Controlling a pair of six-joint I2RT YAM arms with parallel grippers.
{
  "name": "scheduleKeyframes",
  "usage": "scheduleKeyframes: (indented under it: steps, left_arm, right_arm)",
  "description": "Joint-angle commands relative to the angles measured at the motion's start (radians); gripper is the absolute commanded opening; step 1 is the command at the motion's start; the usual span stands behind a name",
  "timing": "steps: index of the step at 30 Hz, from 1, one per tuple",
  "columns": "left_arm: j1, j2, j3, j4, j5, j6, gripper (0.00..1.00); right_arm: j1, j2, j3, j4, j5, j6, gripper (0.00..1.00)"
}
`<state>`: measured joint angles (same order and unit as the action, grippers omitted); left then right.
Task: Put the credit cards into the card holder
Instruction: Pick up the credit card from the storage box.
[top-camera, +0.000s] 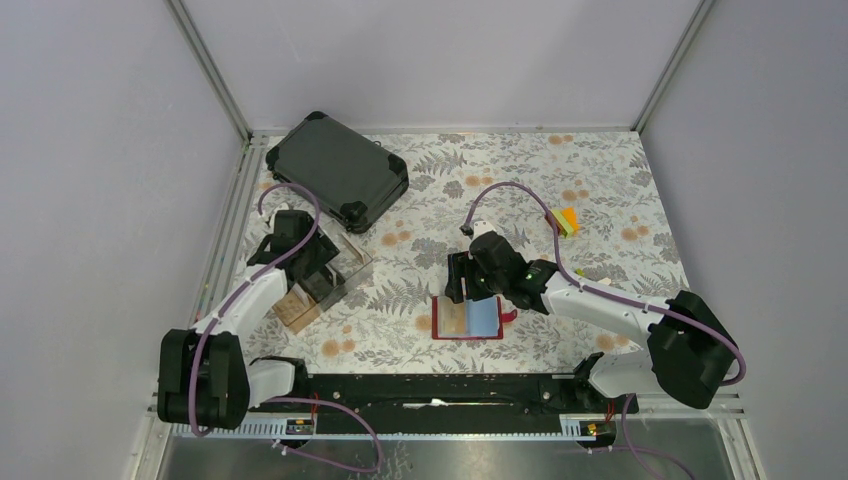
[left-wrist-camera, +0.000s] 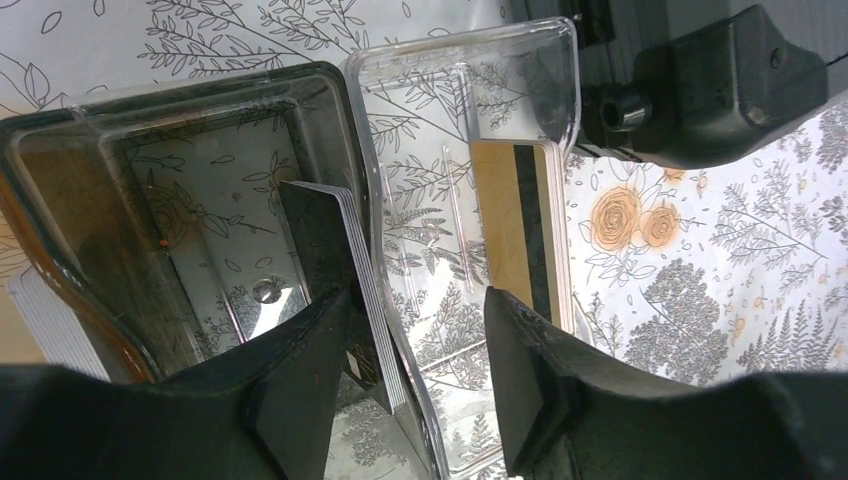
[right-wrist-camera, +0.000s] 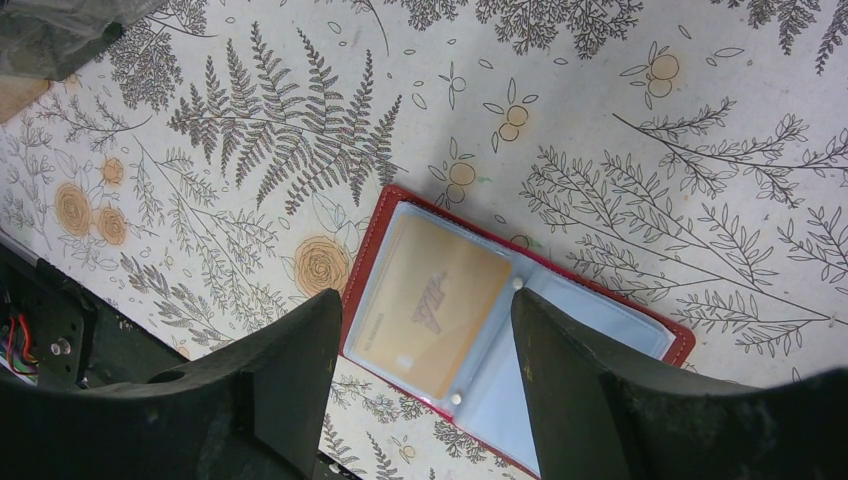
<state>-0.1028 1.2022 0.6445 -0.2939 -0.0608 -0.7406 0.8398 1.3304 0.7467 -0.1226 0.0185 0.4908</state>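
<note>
Top view: left arm bends fwd along the left side of the table (top-camera: 600, 190), with the left gripper (top-camera: 318, 268) lowered into a see-through box (top-camera: 352, 262) with clear, dark and amber compartments. Right arm reaches inward, its right gripper (top-camera: 470, 290) over the far edge of the open red card holder (top-camera: 436, 325). The holder lies flat near the table's front-centre, w/ a tan card (top-camera: 455, 318) and an empty blue sleeve (top-camera: 483, 317) in it. Dark case (top-camera: 338, 170) at far left; small coloured blocks (top-camera: 568, 221) far right, well apart. Left wrist view: jaws apart, straddling a clear wall of the box and a leaning stack of cards (left-wrist-camera: 345, 240). A gold card (left-wrist-camera: 515, 235) w/ black stripe stands in the next compartment. Can't tell if a finger touches the stack. Right wrist view: jaws apart, nothing held, above the holder. Tan card sits in a clear sleeve; one holder corner is hidden behind a finger.
</note>
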Motion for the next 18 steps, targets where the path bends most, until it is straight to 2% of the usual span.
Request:
scheduleKeyframes:
  steps: [1,7,18]
  left_arm:
    - [0.003,-0.049,-0.001,0.049,0.011,0.007,0.52]
    - [0.003,-0.052,0.000,0.038,-0.002,0.007,0.48]
    - [0.003,-0.059,0.002,0.005,-0.035,0.007,0.29]
  right_arm:
    - [0.007,-0.023,-0.003,0.006,0.028,0.005,0.70]
    - [0.007,-0.018,-0.003,0.007,0.025,0.005,0.70]
    - [0.008,-0.006,-0.002,0.006,0.021,0.009,0.69]
